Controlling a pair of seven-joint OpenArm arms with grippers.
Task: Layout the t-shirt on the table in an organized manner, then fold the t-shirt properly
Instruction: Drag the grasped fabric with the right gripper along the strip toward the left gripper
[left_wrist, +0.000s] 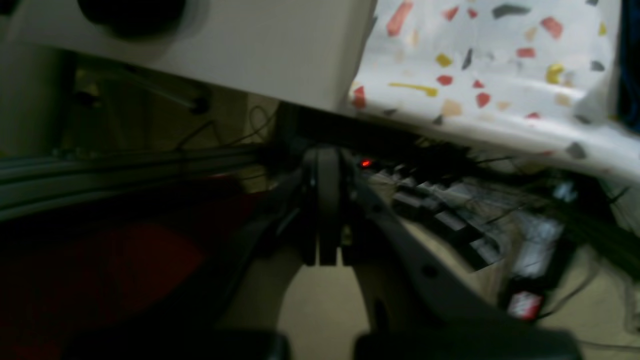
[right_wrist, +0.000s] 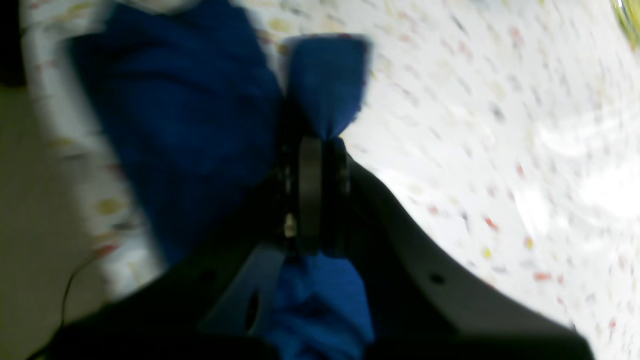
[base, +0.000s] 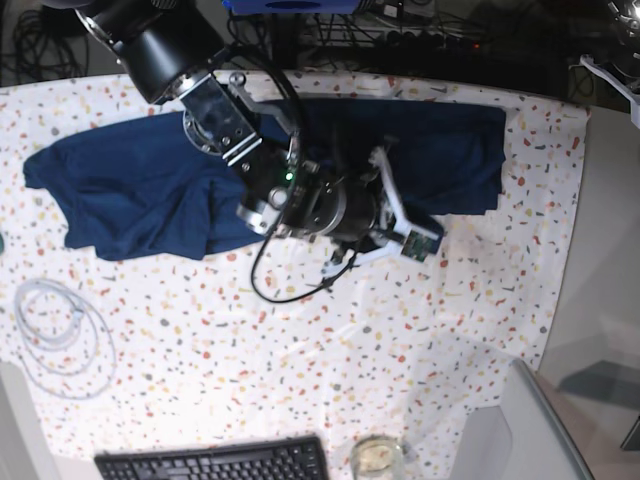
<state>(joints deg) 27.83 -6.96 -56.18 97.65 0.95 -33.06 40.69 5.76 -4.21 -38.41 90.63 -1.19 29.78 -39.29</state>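
Your right gripper (right_wrist: 317, 145) is clenched on a fold of the navy t-shirt (base: 150, 185), with blue cloth bunched between its jaws in the blurred right wrist view. In the base view the shirt lies spread across the upper half of the speckled table (base: 300, 380), and the right arm reaches from the upper left to its lower hem near centre. Your left gripper (left_wrist: 327, 220) looks shut on nothing, apparently hanging off the table's edge.
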